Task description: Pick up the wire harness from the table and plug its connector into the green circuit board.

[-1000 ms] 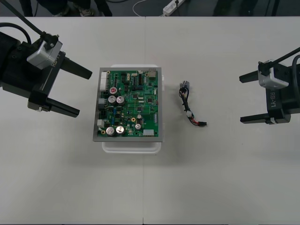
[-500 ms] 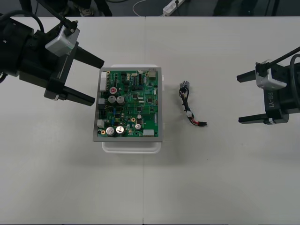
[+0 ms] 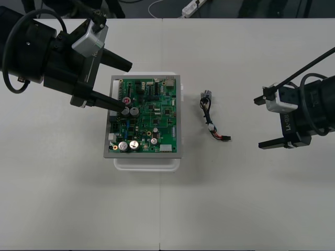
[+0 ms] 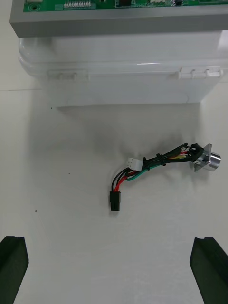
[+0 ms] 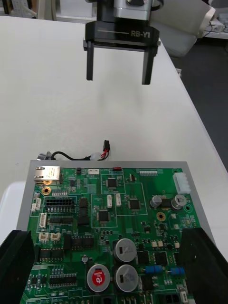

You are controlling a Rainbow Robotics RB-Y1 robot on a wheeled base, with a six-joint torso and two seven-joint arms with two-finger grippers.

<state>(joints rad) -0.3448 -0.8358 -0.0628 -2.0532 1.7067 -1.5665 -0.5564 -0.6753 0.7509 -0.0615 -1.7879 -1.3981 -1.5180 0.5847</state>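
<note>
Found left hand (image 3: 128, 86) spread wide above left part of circuit board (image 3: 149, 117); right hand (image 3: 258, 123) likewise spread, right of wire harness (image 3: 211, 123) lying loose on tabletop (image 3: 235, 209) beside board.

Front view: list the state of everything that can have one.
Green circuit board: flat on white base.
Wire harness: loose on the table, ungripped.
Black plug: not in the board.
Left pincer: open, over the board's left edge.
Right pincer: open, right of the harness, apart.
</note>
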